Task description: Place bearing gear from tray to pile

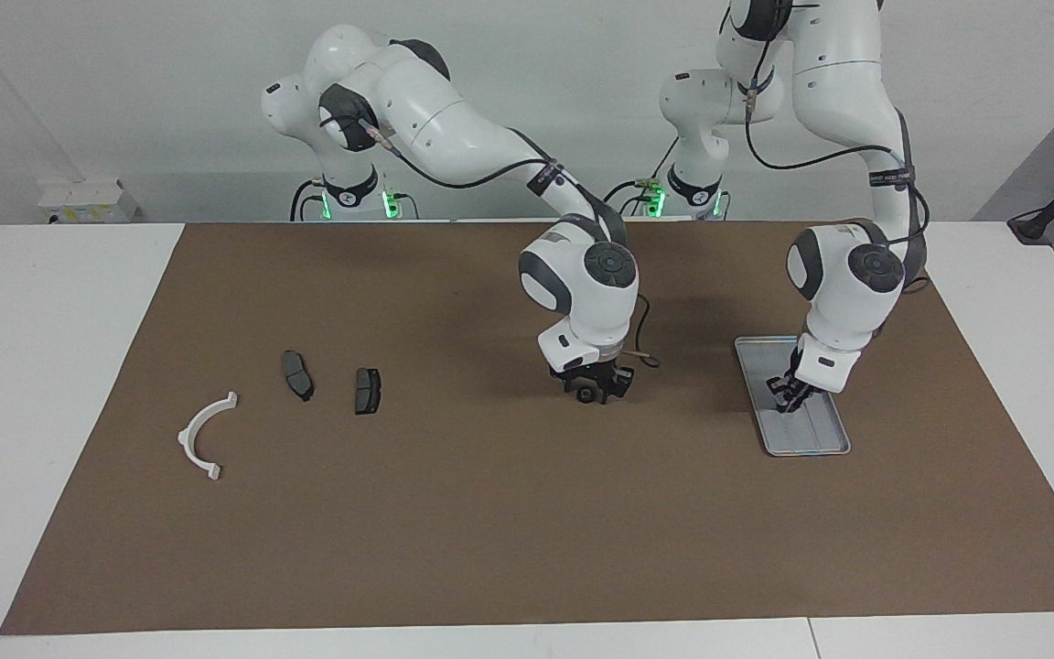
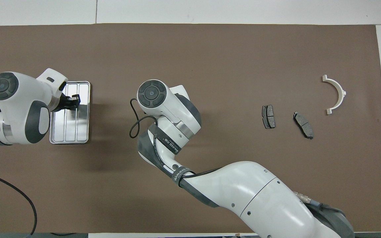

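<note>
Brown mat point(image 1: 490, 513) covers most of the white table point(image 1: 42, 384); all the parts lie on it.

Right arm point(image 2: 243, 195) — the largest thing in the overhead view — comes in from the right arm's end and reaches to mid-table. Right gripper point(image 1: 593, 392) is low at the mat, fingers pointing down around a small black ring-shaped part, the bearing gear point(image 1: 587, 395), which sits on the mat between them. Jaws stand partly open; cannot tell whether the fingertips touch the gear. In the overhead view the wrist covers both gripper and gear.

Left arm point(image 2: 15, 112) bends down over the tray point(image 1: 815, 441) at the left arm's end of the table. Left gripper point(image 1: 788, 399) is down inside the tray, over the half nearer the robots, jaws mostly closed with the fingertips a little apart. Something is most likely held between them, but it cannot be made out; whether the tips touch the tray floor cannot be told.

Tray: silver-grey, ridged lengthwise, flat on the mat.

The pile lies toward the right arm's end, well apart from the gear: white bracket point(image 1: 204, 435), a half-circle, outermost; two dark brake pads point(image 1: 297, 375) point(image 1: 367, 391) between it and the right gripper, near each other but not touching.
</note>
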Action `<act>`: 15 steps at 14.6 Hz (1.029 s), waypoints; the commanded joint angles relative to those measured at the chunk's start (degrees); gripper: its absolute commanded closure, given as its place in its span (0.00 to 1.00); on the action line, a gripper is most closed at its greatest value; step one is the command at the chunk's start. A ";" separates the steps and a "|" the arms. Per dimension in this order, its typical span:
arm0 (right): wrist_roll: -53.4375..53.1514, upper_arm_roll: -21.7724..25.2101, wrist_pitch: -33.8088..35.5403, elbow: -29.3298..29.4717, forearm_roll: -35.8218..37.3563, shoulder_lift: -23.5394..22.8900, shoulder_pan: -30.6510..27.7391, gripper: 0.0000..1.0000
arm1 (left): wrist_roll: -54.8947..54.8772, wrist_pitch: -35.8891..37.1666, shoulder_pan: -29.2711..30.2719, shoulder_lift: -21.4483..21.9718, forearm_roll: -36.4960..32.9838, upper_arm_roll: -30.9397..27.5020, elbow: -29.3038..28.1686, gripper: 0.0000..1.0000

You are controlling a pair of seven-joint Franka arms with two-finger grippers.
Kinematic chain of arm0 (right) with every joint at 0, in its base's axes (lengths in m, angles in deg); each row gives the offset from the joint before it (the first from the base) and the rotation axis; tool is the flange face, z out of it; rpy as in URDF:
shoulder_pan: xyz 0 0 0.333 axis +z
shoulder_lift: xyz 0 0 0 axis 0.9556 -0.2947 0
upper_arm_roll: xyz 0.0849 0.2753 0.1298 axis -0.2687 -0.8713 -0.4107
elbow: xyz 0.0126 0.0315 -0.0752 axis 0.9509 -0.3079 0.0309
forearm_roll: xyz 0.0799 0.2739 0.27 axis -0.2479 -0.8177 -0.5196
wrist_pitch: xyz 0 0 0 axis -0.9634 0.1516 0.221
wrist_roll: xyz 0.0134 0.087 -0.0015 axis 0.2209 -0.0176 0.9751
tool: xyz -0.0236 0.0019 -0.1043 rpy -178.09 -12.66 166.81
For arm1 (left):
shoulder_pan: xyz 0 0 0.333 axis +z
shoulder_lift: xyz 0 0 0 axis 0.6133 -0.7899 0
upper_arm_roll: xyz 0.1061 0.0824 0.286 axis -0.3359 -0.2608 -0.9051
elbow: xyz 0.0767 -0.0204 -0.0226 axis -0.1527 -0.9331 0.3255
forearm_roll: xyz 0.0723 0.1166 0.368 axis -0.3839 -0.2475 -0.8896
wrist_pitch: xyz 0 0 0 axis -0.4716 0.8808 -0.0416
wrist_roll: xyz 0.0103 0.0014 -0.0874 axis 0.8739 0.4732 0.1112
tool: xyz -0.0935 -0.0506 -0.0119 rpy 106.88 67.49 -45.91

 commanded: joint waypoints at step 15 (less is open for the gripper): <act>4.60 -0.51 1.84 2.08 0.39 -0.26 -2.85 1.00 | 4.97 15.32 -1.52 4.03 5.22 0.94 8.34 1.00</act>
